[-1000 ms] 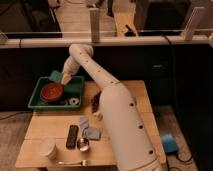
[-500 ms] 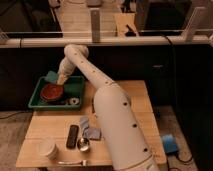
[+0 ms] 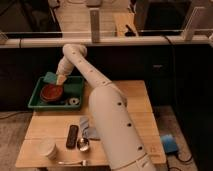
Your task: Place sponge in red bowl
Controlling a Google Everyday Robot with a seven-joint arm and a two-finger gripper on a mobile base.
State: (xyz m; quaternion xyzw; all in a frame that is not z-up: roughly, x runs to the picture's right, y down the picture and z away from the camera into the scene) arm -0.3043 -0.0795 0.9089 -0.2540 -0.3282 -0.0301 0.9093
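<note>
The red bowl [image 3: 51, 92] sits in the left part of a green tray [image 3: 36, 98] at the table's back left. My gripper [image 3: 60, 79] is at the end of the long white arm, just above the bowl's back rim. It is opening around the sponge [image 3: 50, 77], a teal-green block that sticks out to the left of the gripper over the tray's back edge. The sponge is still above the bowl, not inside it.
A small white round item [image 3: 75, 101] lies in the tray, right of the bowl. On the wooden table [image 3: 135, 107] are a black bar-shaped object [image 3: 72, 136], a grey-blue cloth [image 3: 86, 126], a shiny metal cup, a white cup [image 3: 48, 148] and a fork [image 3: 72, 162]. A railing runs behind.
My gripper has moved slightly left with the sponge, staying just above the red bowl's back rim.
</note>
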